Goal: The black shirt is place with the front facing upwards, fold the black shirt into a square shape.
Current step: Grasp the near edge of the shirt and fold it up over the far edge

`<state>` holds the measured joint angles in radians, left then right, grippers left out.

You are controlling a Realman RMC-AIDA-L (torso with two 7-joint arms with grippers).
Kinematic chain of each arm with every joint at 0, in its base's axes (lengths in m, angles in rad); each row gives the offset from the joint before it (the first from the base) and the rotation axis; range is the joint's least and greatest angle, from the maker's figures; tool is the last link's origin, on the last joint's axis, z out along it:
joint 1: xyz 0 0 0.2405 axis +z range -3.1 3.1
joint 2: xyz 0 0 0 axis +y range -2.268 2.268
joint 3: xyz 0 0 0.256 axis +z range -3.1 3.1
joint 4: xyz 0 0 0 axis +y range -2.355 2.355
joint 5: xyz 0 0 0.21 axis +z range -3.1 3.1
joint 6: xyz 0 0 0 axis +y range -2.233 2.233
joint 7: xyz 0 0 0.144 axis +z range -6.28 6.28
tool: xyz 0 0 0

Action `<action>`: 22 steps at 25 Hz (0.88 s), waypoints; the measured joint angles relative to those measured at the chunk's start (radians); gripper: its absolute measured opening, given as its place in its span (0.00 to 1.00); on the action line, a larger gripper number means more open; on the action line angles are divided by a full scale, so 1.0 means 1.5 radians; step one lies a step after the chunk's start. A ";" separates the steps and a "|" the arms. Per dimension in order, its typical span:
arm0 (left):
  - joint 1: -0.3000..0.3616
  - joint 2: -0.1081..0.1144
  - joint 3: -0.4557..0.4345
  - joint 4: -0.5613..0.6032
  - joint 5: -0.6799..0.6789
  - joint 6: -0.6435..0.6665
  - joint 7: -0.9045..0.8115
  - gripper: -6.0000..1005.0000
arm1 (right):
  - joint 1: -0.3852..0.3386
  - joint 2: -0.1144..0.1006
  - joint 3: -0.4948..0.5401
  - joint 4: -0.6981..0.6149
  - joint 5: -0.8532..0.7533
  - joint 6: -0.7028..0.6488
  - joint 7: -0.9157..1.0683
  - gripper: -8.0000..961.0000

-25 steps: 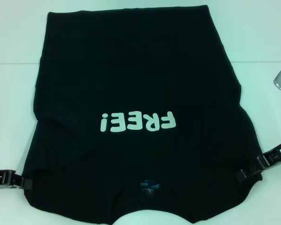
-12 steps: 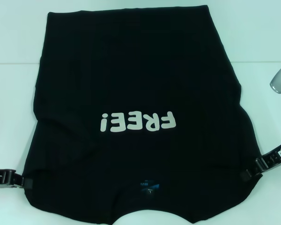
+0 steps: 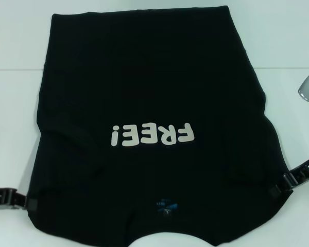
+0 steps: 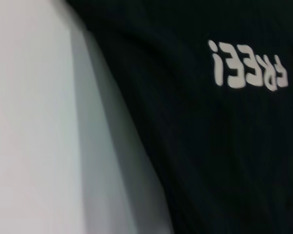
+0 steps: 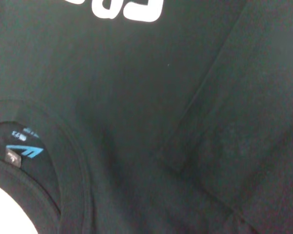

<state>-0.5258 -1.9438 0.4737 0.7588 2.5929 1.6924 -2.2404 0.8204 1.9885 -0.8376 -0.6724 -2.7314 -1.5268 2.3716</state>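
Head view shows me the black shirt (image 3: 149,118) spread front-up over the white table (image 3: 15,103), filling the middle of the frame from the top edge down to the bottom. Its long axis runs top to bottom in the picture: the hem lies at the top, the collar with its small blue label (image 3: 165,205) at the bottom centre, and the pale "FREE!" lettering (image 3: 152,135) reads upside down just below the middle. Both sleeves look already turned in over the body; in the right wrist view I can make out a sleeve edge lying across the chest cloth.

My left gripper (image 3: 27,201) sits at the lower left of the frame, at the shirt's shoulder edge, and my right gripper (image 3: 278,189) sits at the lower right, at the opposite shoulder edge. Each is touching or overlapping the dark cloth, and both have closed on it.

What matters for the next move, as I judge it, is that the shirt stretches away from both grippers toward the top of the frame. Each arm is equally near its own corner, so carrying the collar end toward the hem needs both together.
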 joint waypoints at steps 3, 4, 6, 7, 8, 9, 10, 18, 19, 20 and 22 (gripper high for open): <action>-0.009 0.019 0.004 -0.040 0.000 0.033 0.012 0.00 | 0.002 -0.009 0.001 -0.005 0.003 -0.042 -0.018 0.08; -0.013 0.029 0.004 -0.064 0.000 0.049 0.018 0.00 | 0.002 -0.011 0.002 -0.008 0.003 -0.058 -0.027 0.08; -0.019 0.046 0.003 -0.096 0.003 0.074 0.026 0.00 | 0.002 -0.016 0.004 -0.017 0.004 -0.098 -0.049 0.08; -0.021 0.051 0.004 -0.107 0.006 0.089 0.029 0.00 | 0.001 -0.018 0.003 -0.022 0.004 -0.120 -0.061 0.08; -0.022 0.053 0.005 -0.110 0.013 0.104 0.032 0.00 | 0.000 -0.019 0.002 -0.026 0.003 -0.142 -0.072 0.08; -0.023 0.054 0.008 -0.111 0.024 0.125 0.036 0.00 | -0.001 -0.020 0.000 -0.029 0.002 -0.161 -0.084 0.08; -0.023 0.055 0.010 -0.110 0.035 0.142 0.040 0.00 | -0.002 -0.021 -0.002 -0.031 0.001 -0.182 -0.098 0.08; -0.027 0.047 0.078 -0.115 0.089 0.224 0.096 0.00 | -0.022 -0.013 -0.053 -0.030 -0.001 -0.291 -0.180 0.08; -0.027 0.045 0.091 -0.119 0.089 0.226 0.102 0.00 | -0.023 -0.010 -0.061 -0.028 -0.001 -0.292 -0.181 0.08; -0.029 0.044 0.100 -0.124 0.089 0.227 0.108 0.00 | -0.024 -0.009 -0.066 -0.027 -0.001 -0.292 -0.182 0.08; -0.032 0.042 0.107 -0.129 0.086 0.228 0.116 0.00 | -0.027 -0.005 -0.068 -0.028 -0.001 -0.287 -0.182 0.08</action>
<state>-0.5732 -1.8809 0.6336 0.5660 2.7222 2.0346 -2.0667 0.7801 1.9808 -0.9399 -0.7137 -2.7326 -1.9579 2.0986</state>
